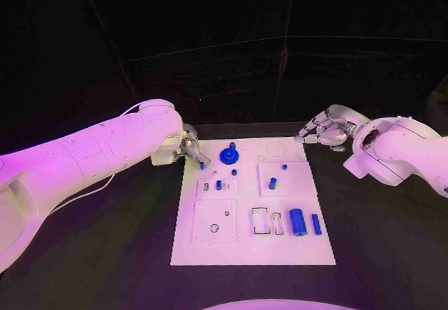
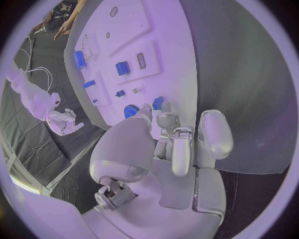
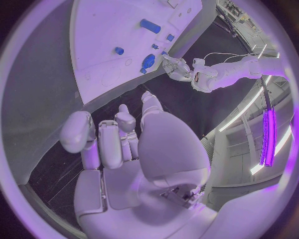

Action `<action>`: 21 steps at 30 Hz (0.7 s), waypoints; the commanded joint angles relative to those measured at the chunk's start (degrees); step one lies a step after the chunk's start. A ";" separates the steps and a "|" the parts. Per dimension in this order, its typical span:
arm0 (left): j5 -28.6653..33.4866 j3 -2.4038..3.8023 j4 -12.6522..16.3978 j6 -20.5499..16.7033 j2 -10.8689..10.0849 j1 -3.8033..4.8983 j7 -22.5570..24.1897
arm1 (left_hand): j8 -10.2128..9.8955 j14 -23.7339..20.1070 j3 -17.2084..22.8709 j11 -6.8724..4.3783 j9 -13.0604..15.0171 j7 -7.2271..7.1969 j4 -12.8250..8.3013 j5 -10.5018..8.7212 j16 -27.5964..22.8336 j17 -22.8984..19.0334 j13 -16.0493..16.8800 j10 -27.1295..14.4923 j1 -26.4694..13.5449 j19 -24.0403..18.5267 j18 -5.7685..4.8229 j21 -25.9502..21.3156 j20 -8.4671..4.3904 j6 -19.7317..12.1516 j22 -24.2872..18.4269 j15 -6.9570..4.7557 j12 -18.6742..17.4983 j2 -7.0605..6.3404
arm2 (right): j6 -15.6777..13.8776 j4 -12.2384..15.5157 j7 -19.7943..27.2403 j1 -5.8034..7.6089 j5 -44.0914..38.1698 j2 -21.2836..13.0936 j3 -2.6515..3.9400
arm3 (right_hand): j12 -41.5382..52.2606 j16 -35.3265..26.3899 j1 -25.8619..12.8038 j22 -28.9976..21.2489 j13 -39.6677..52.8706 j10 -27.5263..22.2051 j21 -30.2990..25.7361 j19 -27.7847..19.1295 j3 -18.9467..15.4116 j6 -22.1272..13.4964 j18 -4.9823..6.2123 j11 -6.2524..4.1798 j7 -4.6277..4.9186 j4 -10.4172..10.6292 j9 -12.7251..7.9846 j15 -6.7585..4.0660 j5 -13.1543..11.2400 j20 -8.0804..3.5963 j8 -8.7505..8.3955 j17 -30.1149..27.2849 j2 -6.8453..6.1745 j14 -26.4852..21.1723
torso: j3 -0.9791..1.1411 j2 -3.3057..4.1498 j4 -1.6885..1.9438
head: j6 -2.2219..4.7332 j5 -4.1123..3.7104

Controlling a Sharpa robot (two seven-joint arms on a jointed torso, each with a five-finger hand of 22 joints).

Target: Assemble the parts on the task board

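Observation:
The white task board (image 1: pixel 251 248) lies in the middle of the black table. My left hand (image 1: pixel 187 149) hovers over the board's far left corner, not yet gripping the small blue peg (image 1: pixel 201 165) at its fingertips; the same peg (image 2: pixel 158 103) shows in the left wrist view. Just to the right stands a round blue disc (image 1: pixel 229 155). A blue cylinder (image 1: pixel 298 222) and a thin blue bar (image 1: pixel 316 224) lie near the board's right front. A blue block (image 1: pixel 272 183) sits on a raised plate. My right hand (image 1: pixel 322 132) hangs off the far right corner, fingers loosely bent, holding nothing.
Small blue pegs (image 1: pixel 234 172) (image 1: pixel 218 185) (image 1: pixel 283 167) stand in the middle of the board. A square plate with holes (image 1: pixel 214 220) and rectangular slots (image 1: pixel 261 221) lie at the front. Black table (image 1: pixel 108 259) runs all round the board.

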 commanded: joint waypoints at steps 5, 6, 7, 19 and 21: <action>-0.31 0.02 0.15 0.53 0.06 0.08 -0.17 | 0.45 5.71 0.55 -0.20 0.10 -0.15 -0.89 0.14 0.35 14.50 0.18 0.31 1.56 0.30 0.64 0.04 -0.20 0.35 0.10 -0.20 0.31 0.36 | -0.50 0.02 0.46 0.12 -0.12 0.10 0.03 | 0.09 -0.23 0.31 -0.11 0.08 -0.11 -0.41 0.00 -0.38 -0.42 0.59 -0.01 -0.10 0.04 -0.03 -0.29 0.28 -0.30 0.24 -0.01 0.40 2.20 | 0.02 0.02 -0.03 | -0.17 0.09; -0.17 0.02 0.15 0.62 0.08 0.08 -0.16 | 0.50 5.71 0.68 -0.22 0.11 -0.17 -1.06 0.14 0.36 14.53 0.14 0.31 1.77 0.31 0.63 0.04 -0.21 0.35 0.13 -0.20 0.30 0.44 | -0.50 0.01 0.46 0.12 -0.12 0.10 0.03 | 0.09 -0.23 0.31 -0.11 0.08 -0.11 -0.41 0.00 -0.38 -0.42 0.59 -0.01 -0.10 0.04 -0.03 -0.29 0.28 -0.30 0.24 -0.01 0.40 2.20 | 0.02 0.01 -0.03 | -0.20 0.07; -0.07 0.02 0.15 0.67 0.08 0.08 -0.15 | 0.55 5.71 0.80 -0.23 0.11 -0.19 -1.23 0.13 0.36 14.53 0.15 0.32 1.97 0.31 0.64 0.03 -0.22 0.35 0.12 -0.22 0.32 0.51 | -0.50 0.01 0.46 0.12 -0.12 0.10 0.03 | 0.09 -0.23 0.31 -0.11 0.08 -0.11 -0.41 0.00 -0.38 -0.42 0.59 -0.01 -0.10 0.04 -0.03 -0.29 0.28 -0.30 0.24 -0.01 0.40 2.20 | 0.02 0.02 -0.01 | -0.22 0.05; 2.63 0.02 0.85 -1.40 -0.23 0.06 0.56 | 0.30 5.67 8.73 -1.00 -0.23 -0.97 -7.75 -0.02 0.28 14.35 0.46 0.36 10.43 0.26 0.70 -0.21 -0.74 -0.90 0.15 -0.86 0.32 4.79 | -0.45 0.01 0.53 0.12 -0.12 0.09 0.03 | 0.12 -0.23 0.47 -0.10 0.09 -0.10 -0.42 0.02 -0.38 -0.40 0.59 -0.03 -0.12 0.02 -0.02 -0.30 0.41 -0.31 0.31 0.00 0.47 2.21 | 0.03 0.02 -0.01 | -0.36 0.14; 3.03 0.02 1.42 -1.99 -0.62 0.04 0.71 | 0.14 5.66 12.29 -0.88 -0.34 -0.74 -9.79 0.00 0.25 14.29 0.52 0.26 12.05 0.25 0.67 -0.25 -0.86 -1.35 0.18 -0.84 0.13 4.70 | -0.40 0.02 0.52 0.12 -0.12 0.08 0.03 | 0.12 -0.23 0.47 -0.10 0.09 -0.10 -0.42 0.02 -0.38 -0.40 0.59 -0.03 -0.12 0.02 -0.02 -0.30 0.41 -0.31 0.31 0.00 0.47 2.21 | 0.04 0.01 -0.04 | -0.36 0.15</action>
